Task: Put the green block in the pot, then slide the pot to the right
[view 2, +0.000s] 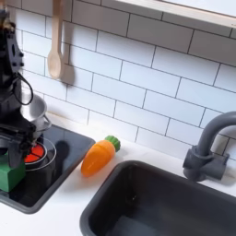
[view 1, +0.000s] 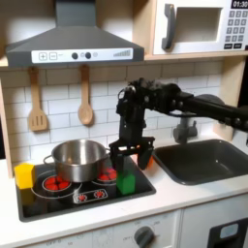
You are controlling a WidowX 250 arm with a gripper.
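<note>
**Gripper hovering open above green block on stovetop**

Gripper (view 1: 130, 158) is pointing down with jaws spread wide, gripping nothing, right over the green block (view 1: 128, 182), which is sitting near the front right corner of the black stovetop (view 1: 58, 201) in the first exterior view. The pot (view 1: 77, 158) is standing on the stovetop to the first exterior view's left of the block, apart from it. A yellow block (view 1: 24, 175) is sitting at the stovetop's left edge. In the second exterior view an orange carrot toy (view 2: 99, 156) is lying on the counter between stovetop and sink (view 2: 161, 203).
</note>
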